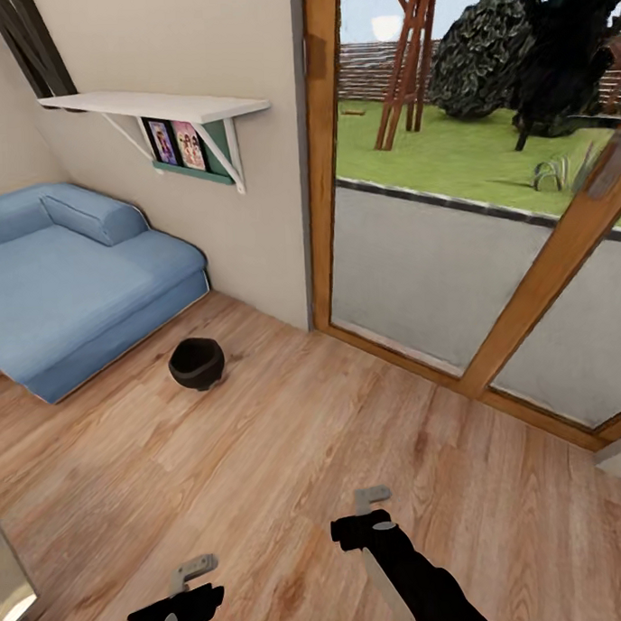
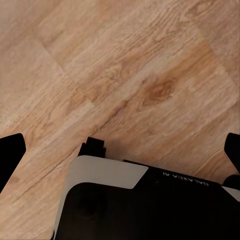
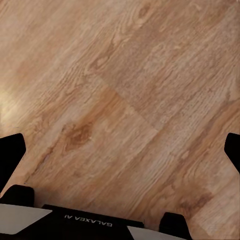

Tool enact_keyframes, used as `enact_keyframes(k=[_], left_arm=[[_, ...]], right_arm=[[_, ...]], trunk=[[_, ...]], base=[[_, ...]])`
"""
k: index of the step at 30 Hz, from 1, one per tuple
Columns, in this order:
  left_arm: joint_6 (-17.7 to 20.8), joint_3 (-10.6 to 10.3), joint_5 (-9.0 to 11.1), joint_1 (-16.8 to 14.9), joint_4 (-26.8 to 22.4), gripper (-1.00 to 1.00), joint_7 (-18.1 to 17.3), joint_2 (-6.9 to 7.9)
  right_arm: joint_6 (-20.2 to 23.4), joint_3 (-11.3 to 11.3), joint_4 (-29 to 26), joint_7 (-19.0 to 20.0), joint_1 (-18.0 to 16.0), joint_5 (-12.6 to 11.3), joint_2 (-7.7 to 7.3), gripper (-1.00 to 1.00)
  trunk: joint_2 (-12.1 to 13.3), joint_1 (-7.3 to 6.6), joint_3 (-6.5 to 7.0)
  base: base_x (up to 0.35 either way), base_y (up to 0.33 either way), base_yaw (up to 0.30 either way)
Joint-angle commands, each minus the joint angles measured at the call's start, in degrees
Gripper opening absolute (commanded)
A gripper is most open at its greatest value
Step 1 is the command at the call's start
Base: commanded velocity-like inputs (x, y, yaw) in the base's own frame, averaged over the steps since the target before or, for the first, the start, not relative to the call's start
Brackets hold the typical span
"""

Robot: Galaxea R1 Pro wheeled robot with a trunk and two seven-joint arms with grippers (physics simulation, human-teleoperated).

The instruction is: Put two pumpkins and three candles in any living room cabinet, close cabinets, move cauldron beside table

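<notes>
The small round black cauldron [image 1: 196,362] stands upright on the wooden plank floor [image 1: 290,456], ahead of and to the left of your left gripper [image 1: 194,571], well apart from it and just beside the blue sofa [image 1: 74,285]. Treat it as rigid, probably smooth-sided and fairly heavy — take hold across the rim of its wide mouth. Both arms hang low and extended forward, the right gripper [image 1: 371,500] further ahead. Each gripper is spread wide over bare floor, holding nothing.

Both arms hang low, left tool [image 1: 193,569] and right tool [image 1: 371,499] spread wide, holding nothing.
</notes>
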Motion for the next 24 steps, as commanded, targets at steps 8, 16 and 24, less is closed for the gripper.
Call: enact_keyframes(k=[8,16,24], left_arm=[[0.17,-0.32,0.61,-0.07,0.62,1.00,0.55,0.07],[0.17,-0.33,0.54,-0.07,0.69,1.00,0.55,0.04],[0.17,-0.33,0.58,-0.08,0.70,1.00,0.55,0.06]], right_arm=[[-3.79,0.21,0.27,-0.49,-0.03,-0.65,-0.04,1.00],[-4.16,0.21,0.29,-0.49,-0.03,-0.67,-0.04,1.00],[-4.19,0.21,0.25,-0.50,-0.03,-0.63,-0.08,1.00]], trunk=[[-0.04,0.04,0.36],[-0.04,0.04,0.79],[-0.04,0.04,1.07]], base=[[0.296,-0.145,0.258],[0.286,-0.166,0.215],[0.278,-0.147,0.103]])
